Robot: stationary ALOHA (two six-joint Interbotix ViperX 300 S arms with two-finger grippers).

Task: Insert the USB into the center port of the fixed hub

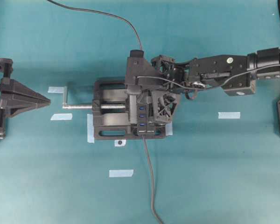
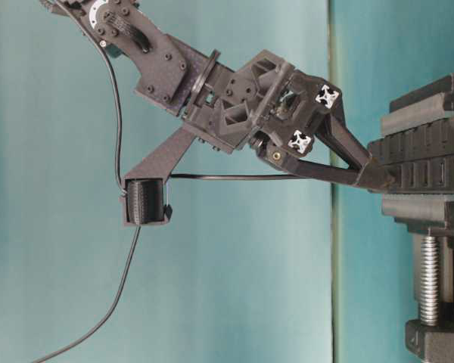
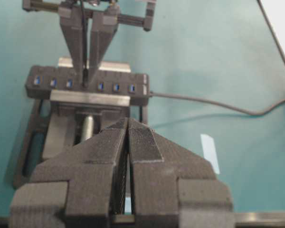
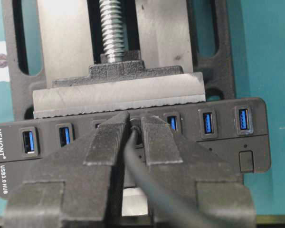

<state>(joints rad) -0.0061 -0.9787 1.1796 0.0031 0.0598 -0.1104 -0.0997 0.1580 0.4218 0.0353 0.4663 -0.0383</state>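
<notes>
The fixed hub [image 4: 218, 142] is a black bar with blue ports, clamped in the vise. It also shows in the overhead view [image 1: 144, 132] and the left wrist view [image 3: 137, 89]. My right gripper [image 4: 135, 118] is shut on the USB [image 4: 135, 130], whose black plug sits at the center port, with three blue slots showing on either side. The port itself is hidden behind the plug and fingers. The thin cable [image 2: 234, 177] trails back from the plug. The right gripper's tips touch the hub [image 2: 424, 162] in the table-level view [image 2: 378, 178]. My left gripper [image 1: 47, 100] is shut and empty, far left of the vise.
The black vise [image 1: 107, 133] with its silver screw [image 1: 79, 106] holds the hub mid-table. The hub's thicker grey cable [image 1: 150, 186] runs to the front edge. Pale tape pieces [image 1: 228, 115] lie on the teal mat.
</notes>
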